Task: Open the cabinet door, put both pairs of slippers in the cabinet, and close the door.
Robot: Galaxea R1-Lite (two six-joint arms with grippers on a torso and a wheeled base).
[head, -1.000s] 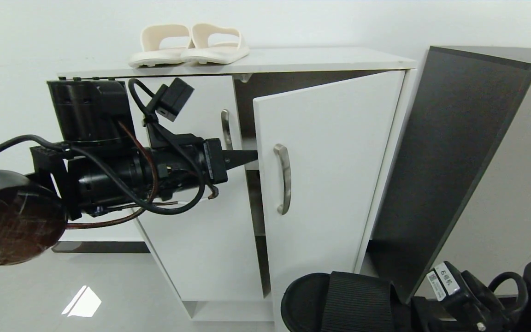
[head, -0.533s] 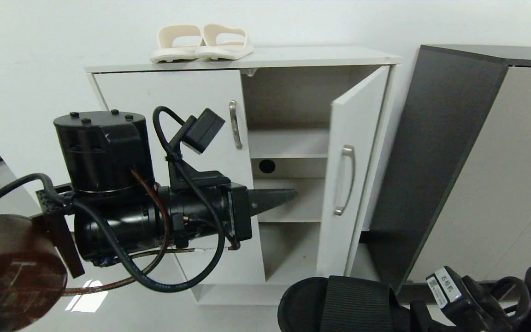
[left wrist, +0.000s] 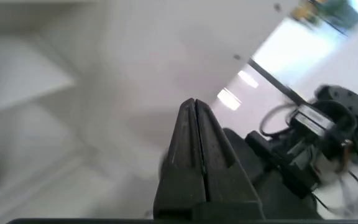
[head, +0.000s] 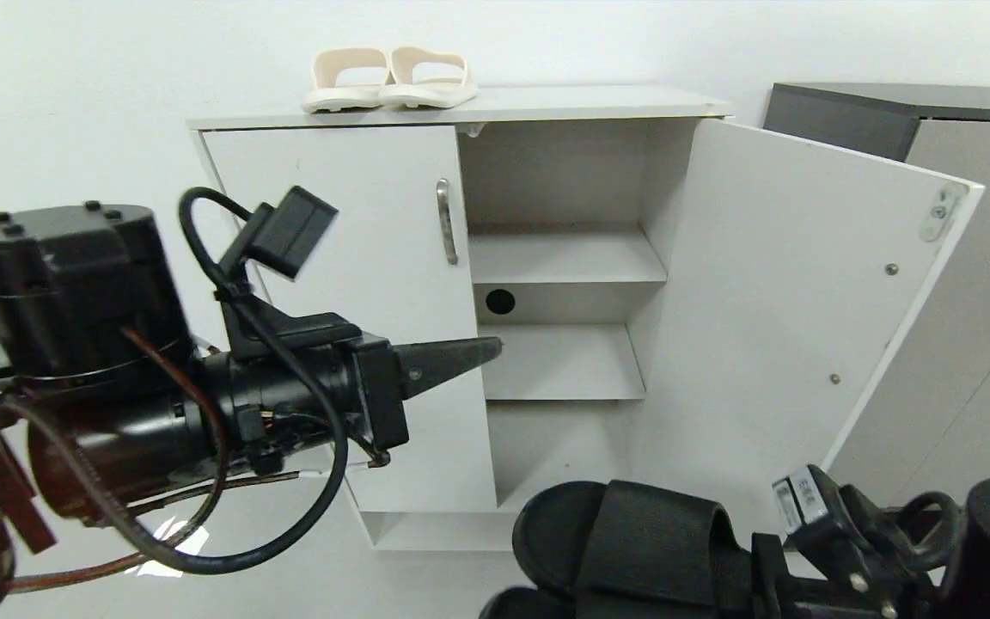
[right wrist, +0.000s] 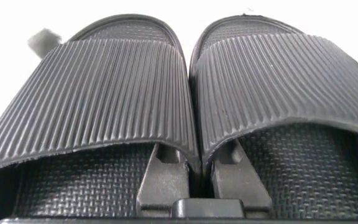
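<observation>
Standing swung wide to the right, the open door (head: pixel 787 327) is baring the inside of the white cabinet (head: pixel 589 101), while the left door (head: pixel 332 284) with its metal handle (head: pixel 443 221) is sitting flat against the front. Inside, an upper shelf (head: pixel 564 258) and a lower shelf (head: pixel 559 365) are splitting the space into three compartments, and a round hole (head: pixel 500 301) is showing in the back panel between the two.

A cream pair of slippers (head: pixel 389 79) is lying side by side on the cabinet's top, outside the compartments. The black slippers (head: pixel 632 533) are hanging low in front of the bottom compartment, outside the cabinet. The right gripper (right wrist: pixel 196 171) is clenching them, one finger under each strap, squeezing the two inner walls together.

The left gripper (head: pixel 491 346) is hovering before the left door's inner edge, pointing toward the lower shelf, with its jaws pressed together on nothing. A dark grey cupboard (head: pixel 959 258) is standing just beside the open door.
</observation>
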